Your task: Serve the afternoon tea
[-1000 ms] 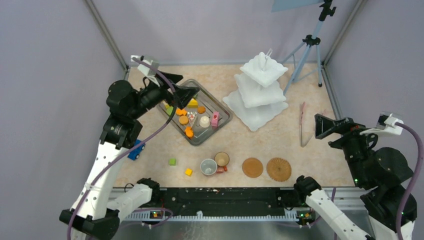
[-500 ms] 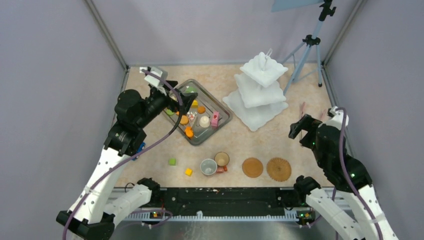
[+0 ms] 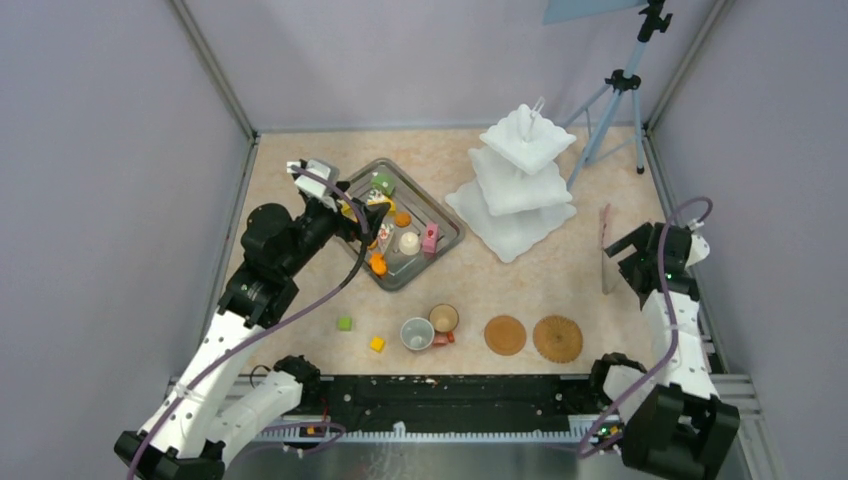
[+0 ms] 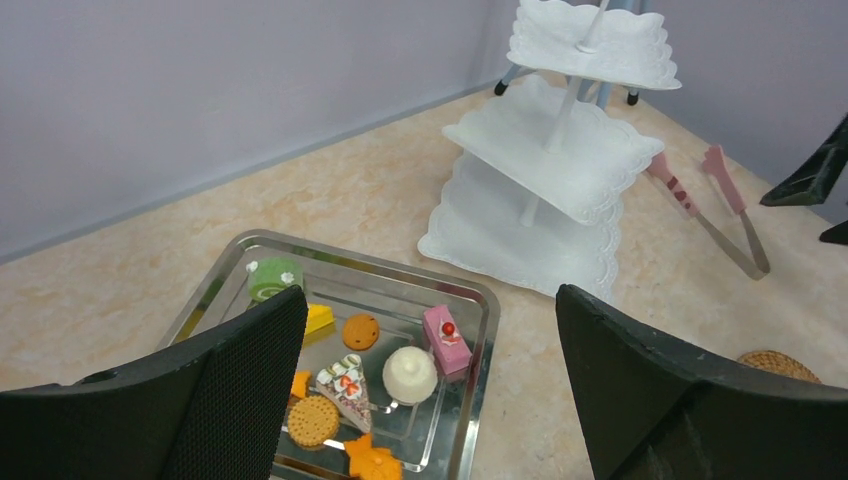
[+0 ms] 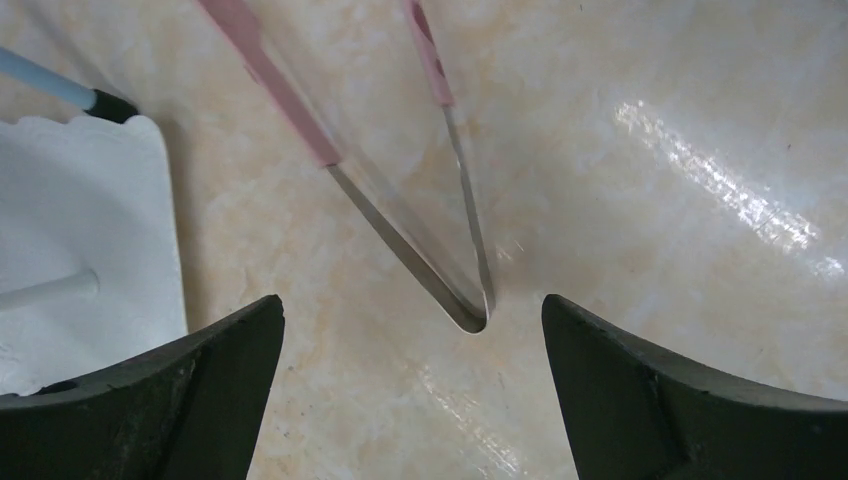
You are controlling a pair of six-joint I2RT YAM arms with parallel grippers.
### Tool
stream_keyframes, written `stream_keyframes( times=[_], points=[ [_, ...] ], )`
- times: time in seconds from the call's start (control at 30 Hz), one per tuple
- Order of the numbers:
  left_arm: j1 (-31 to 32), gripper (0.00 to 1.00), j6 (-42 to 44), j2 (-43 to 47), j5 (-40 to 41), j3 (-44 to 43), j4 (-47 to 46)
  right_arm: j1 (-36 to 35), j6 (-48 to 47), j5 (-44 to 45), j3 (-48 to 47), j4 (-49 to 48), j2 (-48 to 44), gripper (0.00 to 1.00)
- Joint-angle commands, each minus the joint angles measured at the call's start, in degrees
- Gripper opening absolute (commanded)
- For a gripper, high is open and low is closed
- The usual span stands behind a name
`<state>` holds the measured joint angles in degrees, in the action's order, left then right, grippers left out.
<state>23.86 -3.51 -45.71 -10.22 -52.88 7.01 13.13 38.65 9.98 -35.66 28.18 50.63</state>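
While left gripper (image 4: 428, 300) hangs agape, pastries (image 4: 410, 373) below, on tray (image 4: 395, 290)

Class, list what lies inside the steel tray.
Inside the tray: a green roll, yellow wedge, orange cookie, pink slice, white dome, iced cake wedge, round biscuit and orange piece. The left hand covers the tray's near left part, so anything there is hidden.

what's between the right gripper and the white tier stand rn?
The pink tongs lie flat on the table, bend toward the open right gripper; otherwise bare up to the white stand. Shows in top and right wrist views.
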Motion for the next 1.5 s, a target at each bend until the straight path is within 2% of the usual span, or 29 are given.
stream_keyframes(
  times=[0.0, 0.13, 0.4, 0.5, 0.67, 0.8, 1.03, 1.27, 1.43, 1.47],
  points=[
    [2.28, 0.99, -0.02, 2.56, -0.17, 0.36, -4.24, 7.27, -1.55, -13.79, 1.07, -8.60, 5.38, 0.99],
    [3.92, 0.99, 0.56, 4.00, 0.73, 1.05, -3.96, 8.12, -4.45, -10.27, 1.47, -11.22, 11.10, 0.99],
    [5.94, 0.99, 1.22, 5.29, 1.84, 1.33, -3.76, 7.72, -13.24, -11.01, 0.84, -16.63, 22.33, 0.95],
    [6.27, 0.99, 1.22, 5.34, 1.60, 1.37, -3.84, 6.29, -15.30, -9.46, -0.13, -16.50, 24.14, 0.93],
    [6.34, 0.99, 1.22, 5.67, 1.51, 1.29, -3.74, 0.03, -17.47, -0.47, -3.11, -15.22, 27.99, 0.92],
    [6.40, 0.99, 1.22, 5.68, 1.42, 1.38, -3.75, -0.88, -18.89, 1.70, -5.58, -15.54, 32.13, 0.85],
    [6.67, 0.99, 1.31, 5.56, 1.25, 1.42, -3.84, -2.06, -21.13, 4.09, -7.39, -16.52, 37.65, 0.83],
    [6.84, 0.99, 1.40, 5.30, 0.97, 1.54, -3.92, -2.05, -21.56, 0.85, -6.93, -18.31, 39.17, 0.72],
    [6.82, 0.99, 1.27, 4.99, 0.97, 1.64, -3.93, -2.14, -22.13, -3.77, -7.03, -19.62, 38.28, 0.50],
    [6.85, 0.99, 1.18, 4.84, 0.84, 1.64, -3.98, -2.18, -22.33, -5.21, -7.70, -19.29, 38.38, 0.53]
  ],
)
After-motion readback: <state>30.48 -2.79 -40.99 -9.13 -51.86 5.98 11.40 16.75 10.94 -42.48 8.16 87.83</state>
